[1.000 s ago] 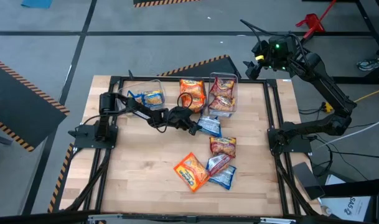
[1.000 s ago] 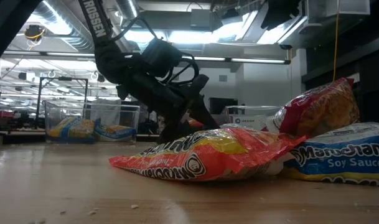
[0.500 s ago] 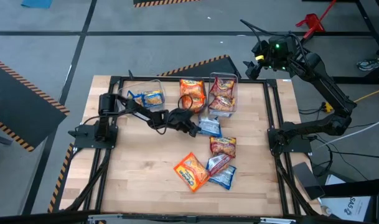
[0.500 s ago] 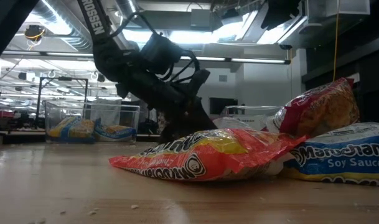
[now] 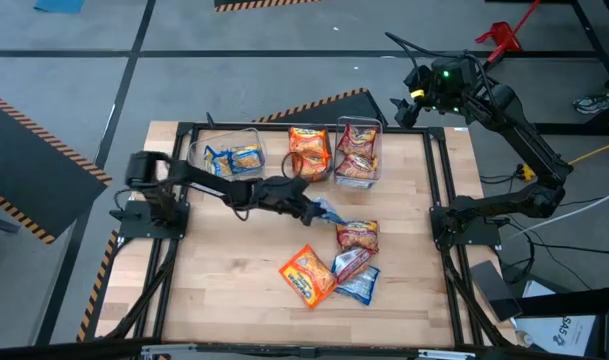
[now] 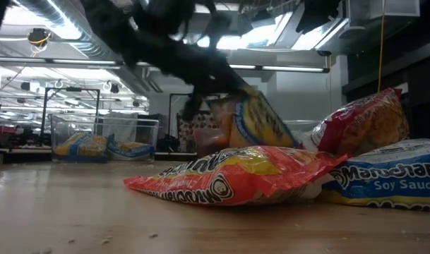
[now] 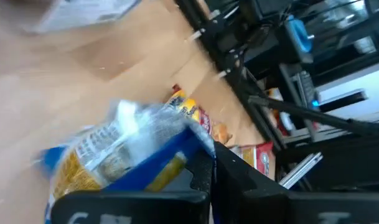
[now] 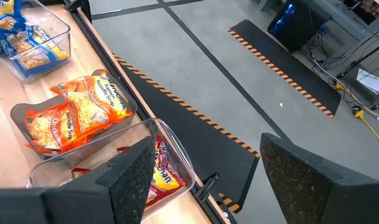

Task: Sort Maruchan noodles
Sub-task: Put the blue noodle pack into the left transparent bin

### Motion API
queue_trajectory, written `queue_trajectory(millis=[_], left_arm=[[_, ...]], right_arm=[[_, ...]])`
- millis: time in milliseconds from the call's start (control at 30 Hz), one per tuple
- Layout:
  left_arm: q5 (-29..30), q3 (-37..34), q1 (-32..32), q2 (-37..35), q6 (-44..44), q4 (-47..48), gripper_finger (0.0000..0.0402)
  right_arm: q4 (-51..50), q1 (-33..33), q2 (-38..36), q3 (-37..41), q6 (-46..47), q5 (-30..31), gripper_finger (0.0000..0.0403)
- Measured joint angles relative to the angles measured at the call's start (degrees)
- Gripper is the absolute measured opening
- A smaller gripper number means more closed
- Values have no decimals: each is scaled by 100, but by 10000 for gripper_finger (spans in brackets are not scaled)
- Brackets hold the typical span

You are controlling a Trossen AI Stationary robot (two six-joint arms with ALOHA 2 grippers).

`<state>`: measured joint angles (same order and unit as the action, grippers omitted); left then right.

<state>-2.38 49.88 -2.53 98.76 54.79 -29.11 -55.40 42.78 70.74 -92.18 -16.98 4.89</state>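
Wooden worktop (image 5: 224,270) sitting on grey floor; three clear bins (image 5: 229,155) holding sorted packets; my left claw (image 5: 314,207) is clenching a blue packet (image 5: 329,210).

The left gripper (image 5: 314,208) is closed on a blue packet (image 5: 328,211) over the table middle. Behind it stand three clear bins (image 5: 252,133). In front of it lie four loose packets (image 5: 334,265).

My left pincer (image 5: 316,209) is dark, and the packet (image 7: 124,152) it grips is blue and yellow with a clear crinkled edge. On the pale wood counter (image 5: 224,270) I see an orange packet (image 5: 306,274), a red-and-silver packet (image 5: 358,234) and a blue packet (image 5: 360,286).
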Motion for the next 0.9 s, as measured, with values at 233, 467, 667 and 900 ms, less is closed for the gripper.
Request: queue_trajectory(millis=[233, 467, 667, 900], left_arm=[[712, -3, -3, -1445, -332, 1653, 0], [1813, -6, -6, -2695, -416, 3024, 0], [2772, -6, -72, -3576, -360, 4281, 0], [3222, -6, -463, -4134, -95, 5504, 0]], right_arm=[[0, 0, 0, 0, -2, 0, 278], [3, 0, 0, 0, -2, 0, 278], [122, 0, 0, 0, 2, 0, 278], [239, 0, 0, 0, 5, 0, 278]])
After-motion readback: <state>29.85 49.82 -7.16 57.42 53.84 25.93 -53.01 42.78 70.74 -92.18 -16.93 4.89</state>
